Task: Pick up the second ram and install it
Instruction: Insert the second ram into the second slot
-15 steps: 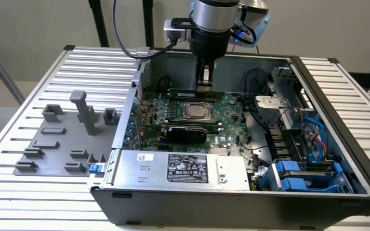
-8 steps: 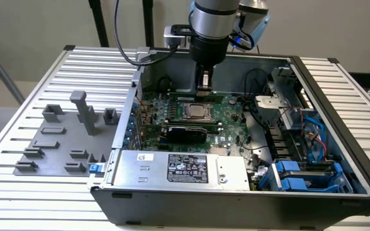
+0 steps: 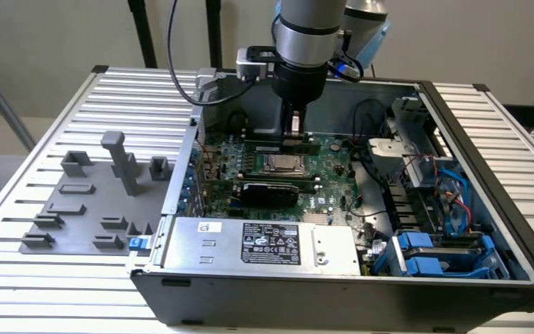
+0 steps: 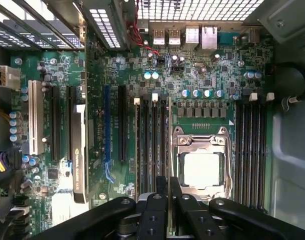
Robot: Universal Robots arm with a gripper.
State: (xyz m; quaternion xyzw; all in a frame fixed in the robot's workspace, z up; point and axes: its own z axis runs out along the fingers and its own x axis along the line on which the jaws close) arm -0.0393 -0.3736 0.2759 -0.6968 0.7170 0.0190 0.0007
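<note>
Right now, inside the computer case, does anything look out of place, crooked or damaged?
Nothing stands out. The motherboard lies flat in the case, the processor socket looks square, and the black-topped card stands straight in its slot. The gripper holds a thin green memory stick level above the slots beside the socket.

Slatted metal table (image 3: 53, 111) — plain pale wall (image 3: 53, 35) behind.

Exterior view: high, off the arm, angled down into the open computer case (image 3: 489, 174) on the slatted desk (image 3: 44, 292); takes in the whole case.
Wrist view: on the arm, facing straight down, close above the motherboard (image 4: 202, 70); the hand (image 4: 168, 197) at the frame edge.
Shared: motherboard, CPU socket (image 3: 281, 164) (image 4: 201, 167), black-topped expansion card (image 3: 267, 186) (image 4: 78, 150).
</note>
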